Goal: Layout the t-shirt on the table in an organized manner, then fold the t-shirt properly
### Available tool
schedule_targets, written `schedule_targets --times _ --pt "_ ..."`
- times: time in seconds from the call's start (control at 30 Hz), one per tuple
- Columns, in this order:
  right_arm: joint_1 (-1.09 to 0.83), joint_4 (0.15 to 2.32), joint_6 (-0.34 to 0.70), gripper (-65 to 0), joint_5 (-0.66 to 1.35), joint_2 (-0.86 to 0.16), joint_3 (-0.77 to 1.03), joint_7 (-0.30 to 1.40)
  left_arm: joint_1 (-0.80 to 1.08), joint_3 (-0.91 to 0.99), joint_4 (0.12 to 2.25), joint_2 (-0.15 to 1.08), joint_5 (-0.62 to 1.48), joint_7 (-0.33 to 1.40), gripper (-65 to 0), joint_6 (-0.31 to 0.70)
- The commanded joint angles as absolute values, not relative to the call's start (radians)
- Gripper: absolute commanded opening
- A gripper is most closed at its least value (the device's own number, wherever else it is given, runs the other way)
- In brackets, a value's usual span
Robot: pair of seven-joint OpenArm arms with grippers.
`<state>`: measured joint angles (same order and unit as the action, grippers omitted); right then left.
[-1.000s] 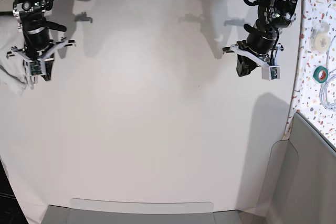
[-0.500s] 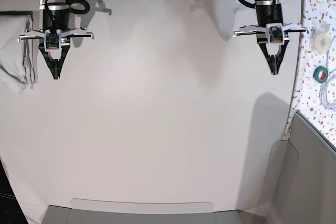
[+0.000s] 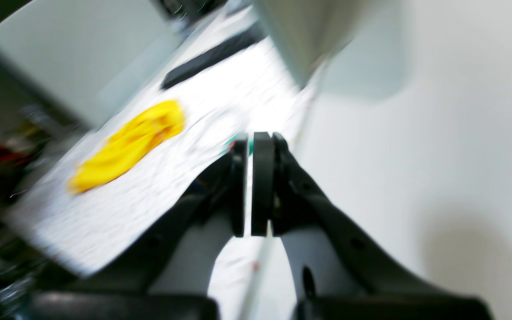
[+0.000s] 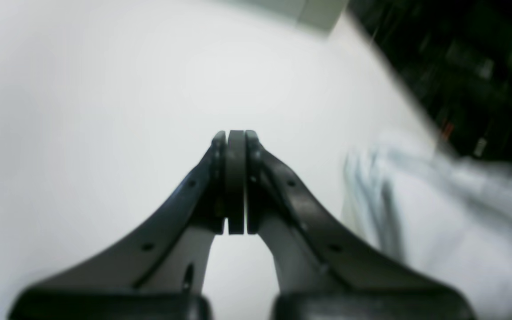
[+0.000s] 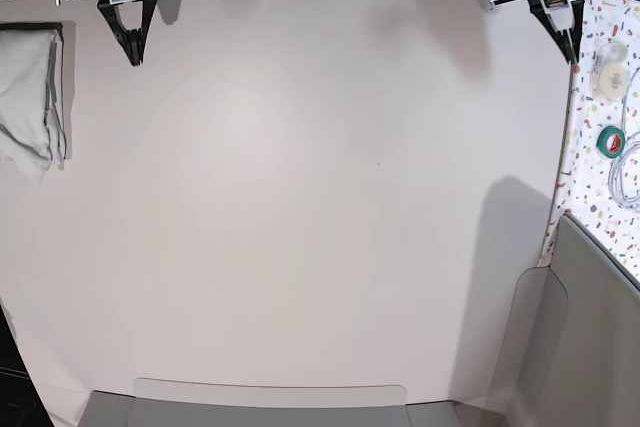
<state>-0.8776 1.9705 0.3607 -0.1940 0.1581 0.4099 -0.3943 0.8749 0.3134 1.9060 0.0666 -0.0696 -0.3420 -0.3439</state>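
Nearest the base camera, a pale grey rounded panel [image 5: 270, 394] was seen lying along the front edge of the large smooth off-white table [image 5: 300, 197], and a second grey panel [image 5: 590, 327] was seen at the table's front right corner. The broad middle of the table was left bare.

Along the table's right edge, a colourful speckled terrazzo-pattern panel [image 5: 610, 127] was seen. On it, a green roll of tape [image 5: 611, 141], a pale roll of tape [image 5: 609, 65] and a loop of white cable [image 5: 630, 167] were laid. In the blurred left wrist view, a yellow object [image 3: 127, 144] was also seen on this panel; what it was could not be told.

At the table's far left edge, the white wrinkled cotton t-shirt [image 5: 30, 97] was found bunched in a heap, partly hanging over the edge, and not spread out. It was touched by neither gripper.

At the table's far left corner, the right gripper [image 5: 131, 52] was held with its black fingers [image 4: 220, 186] clenched together on nothing, just beside the t-shirt. At the table's far right corner, next to the speckled panel, the left gripper [image 5: 570, 42] was likewise seen pressed closed and empty, its fingers [image 3: 262, 182] tilted far over.
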Motion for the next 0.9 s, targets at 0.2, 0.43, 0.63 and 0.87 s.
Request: schedule_targets --times 0.2,0.43,0.63,0.87 --pt "-0.998 1.801 0.36 -65.0 -0.041 0.157 0.318 -0.239 0.851 0.423 1.797 0.081 -0.073 -0.372 -65.0 -0.354" --pt "-1.036 1.604 0.36 -65.0 -0.035 0.085 0.173 -0.357 0.837 0.503 1.747 0.059 -0.012 -0.372 -65.0 -0.354" --pt "-0.961 1.392 0.36 -65.0 -0.033 -0.082 -0.045 -0.344 0.834 0.578 1.586 -0.007 0.13 -0.371 -65.0 -0.354" --pt "-0.826 1.118 0.358 -65.0 -0.033 -0.12 -0.102 -0.338 0.757 0.542 1.225 -0.015 0.245 -0.374 -65.0 -0.352"
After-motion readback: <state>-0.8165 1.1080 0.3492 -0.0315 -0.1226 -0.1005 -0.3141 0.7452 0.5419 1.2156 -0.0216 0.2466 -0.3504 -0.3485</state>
